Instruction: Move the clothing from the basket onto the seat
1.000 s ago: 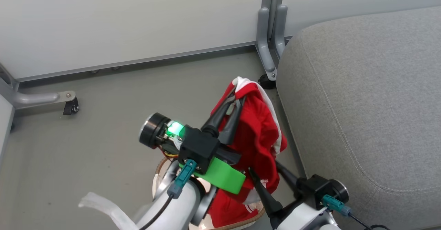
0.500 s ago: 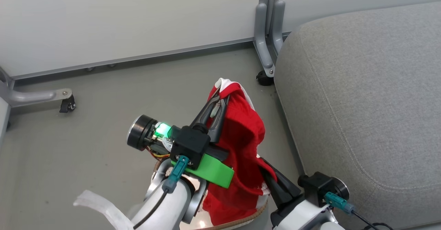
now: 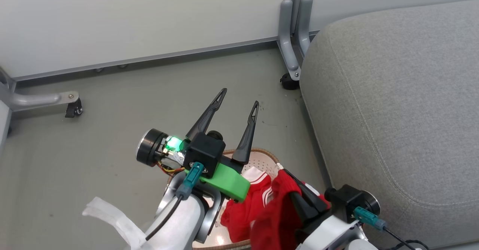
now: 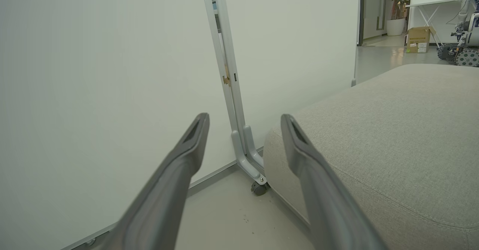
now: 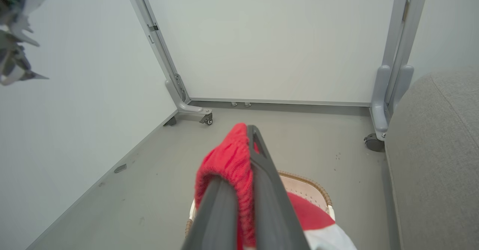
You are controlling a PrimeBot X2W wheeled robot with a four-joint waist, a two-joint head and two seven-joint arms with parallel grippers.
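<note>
Item 1, left tool [image 3: 240, 96]: I log its fingers spread wide with nothing between them, raised over the basket [image 3: 270, 155] and pointing toward 12 o'clock in my head view. Item 2, right tool [image 3: 289, 182]: fingers pressed together, pinching a fold of the clothing [image 3: 258, 205]; in its wrist view, red fabric drapes over one finger. Item 3, clothing: red with white bands, partly heaped in the basket at 6 o'clock and partly lifted by the right tool. Item 4, basket: cream perforated wall, brown rim, standing on the grey floor [image 3: 112, 137]. Item 5, seat [image 3: 393, 111]: light grey, stitched seam, at the basket's 3 o'clock, just beside it.
</note>
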